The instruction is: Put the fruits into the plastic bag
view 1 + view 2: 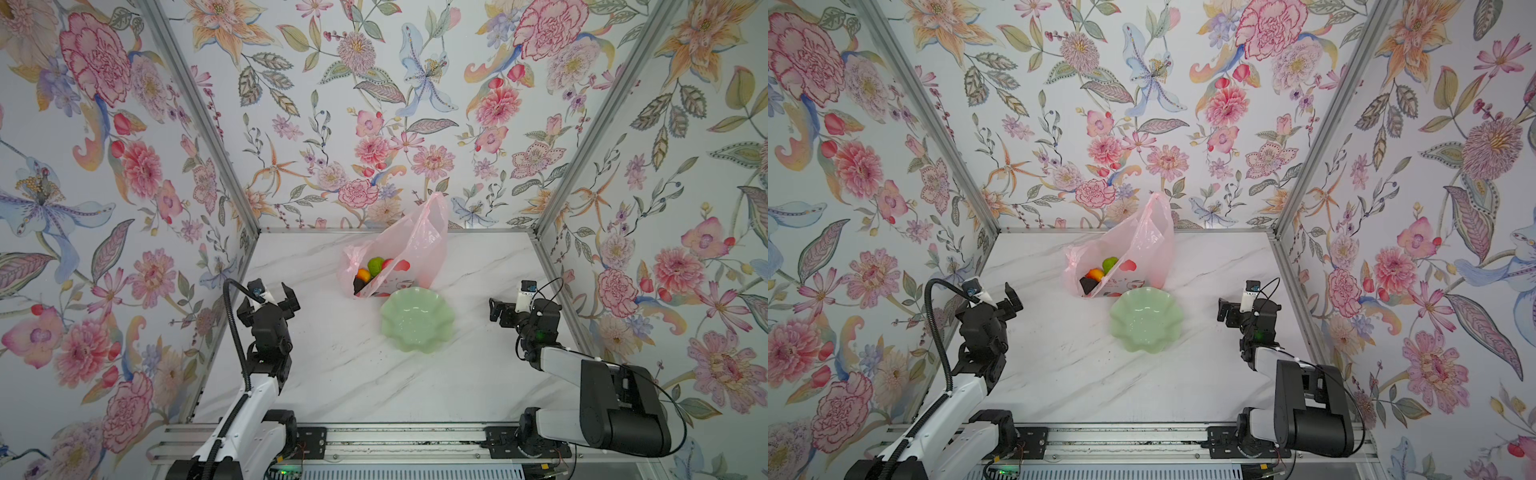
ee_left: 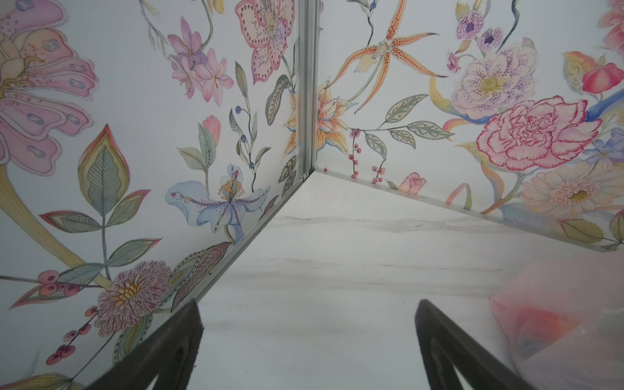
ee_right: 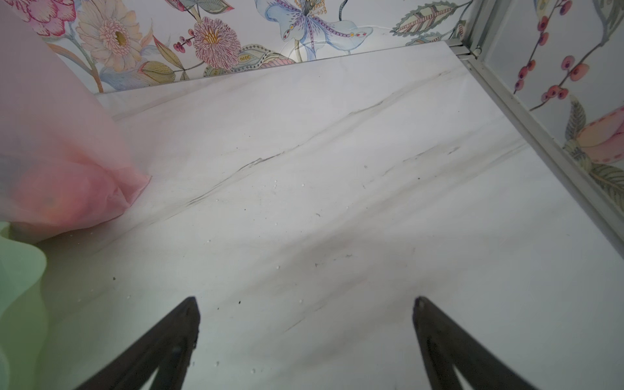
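The pale pink plastic bag [image 1: 419,245] [image 1: 1144,245] stands crumpled at the back middle of the marble table, its mouth facing the front left. Fruits lie inside it: a green fruit [image 1: 376,265] [image 1: 1110,264], an orange one [image 1: 363,275] [image 1: 1095,274], a red one [image 1: 388,262] and a dark one [image 1: 358,284]. My left gripper [image 1: 269,300] [image 1: 990,303] [image 2: 309,304] hangs open and empty, left of the bag [image 2: 567,320]. My right gripper [image 1: 496,309] [image 1: 1225,309] [image 3: 305,300] is open and empty, right of the bag [image 3: 60,152].
A pale green scalloped dish [image 1: 417,326] [image 1: 1146,326] [image 3: 17,287] sits just in front of the bag with nothing in it. Flowered walls with metal corner posts close in the table on three sides. A rail carrying both arm bases runs along the front edge.
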`<state>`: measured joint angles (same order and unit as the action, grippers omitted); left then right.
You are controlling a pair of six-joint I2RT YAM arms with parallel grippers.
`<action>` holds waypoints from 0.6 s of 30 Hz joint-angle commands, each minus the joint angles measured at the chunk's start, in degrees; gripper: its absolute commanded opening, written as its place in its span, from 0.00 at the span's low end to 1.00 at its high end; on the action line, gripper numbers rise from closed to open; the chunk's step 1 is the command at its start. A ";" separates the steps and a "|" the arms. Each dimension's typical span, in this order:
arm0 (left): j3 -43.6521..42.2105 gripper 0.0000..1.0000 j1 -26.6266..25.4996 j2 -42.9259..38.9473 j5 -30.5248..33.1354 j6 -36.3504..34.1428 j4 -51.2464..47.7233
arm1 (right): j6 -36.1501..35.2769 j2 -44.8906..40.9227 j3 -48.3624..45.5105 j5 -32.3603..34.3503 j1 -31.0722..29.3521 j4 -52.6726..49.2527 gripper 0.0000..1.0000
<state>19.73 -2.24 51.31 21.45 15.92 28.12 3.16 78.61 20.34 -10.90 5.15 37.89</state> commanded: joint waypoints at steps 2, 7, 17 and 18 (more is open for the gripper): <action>-3.16 0.99 0.40 3.21 0.15 -5.77 10.48 | -2.23 2.07 -0.52 -1.54 0.37 12.29 0.99; -5.16 0.99 0.42 9.22 -0.29 -6.51 18.33 | -1.62 5.95 -1.16 -2.44 0.66 18.13 0.99; -7.22 0.99 0.41 24.20 -1.78 -7.90 34.40 | -3.56 7.35 0.25 -3.97 -0.39 16.88 0.99; -7.20 0.99 0.39 25.15 -1.98 -8.22 35.65 | -3.60 7.37 0.15 -4.12 -0.44 17.11 0.99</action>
<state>13.26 -2.24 74.67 20.14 9.23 55.88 0.75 85.49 20.16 -13.80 5.21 52.58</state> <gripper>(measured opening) 0.994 0.989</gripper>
